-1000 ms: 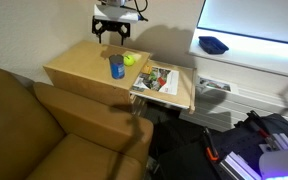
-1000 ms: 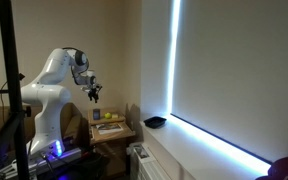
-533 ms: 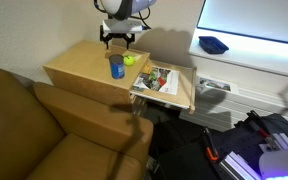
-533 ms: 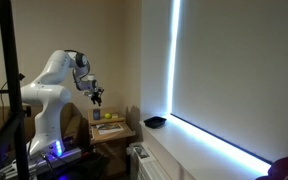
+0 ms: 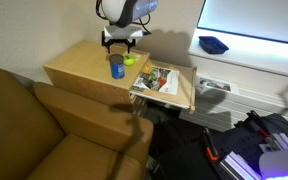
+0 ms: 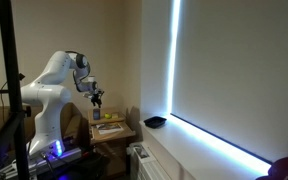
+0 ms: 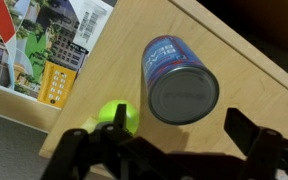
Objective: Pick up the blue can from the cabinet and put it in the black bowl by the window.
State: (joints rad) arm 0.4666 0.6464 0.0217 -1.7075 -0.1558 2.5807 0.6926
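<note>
The end effector [image 7: 174, 152], partly cut off in the wrist view, gapes wide and empty above the blue can [image 5: 117, 68], which stands upright on the counter [image 5: 79, 62] beside a green ball [image 5: 130, 60]. It has sunk lower than a second ago.

Living room — sofa [image 5: 34, 120], cabinet [image 5: 79, 65], window [image 5: 254, 20]

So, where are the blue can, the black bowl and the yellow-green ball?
blue can [image 7: 182, 90]: wrist view, on its dark top.
black bowl [image 5: 213, 44]: in an exterior view, on its bare inside.
yellow-green ball [image 5: 130, 60]: in an exterior view, on its middle.
</note>
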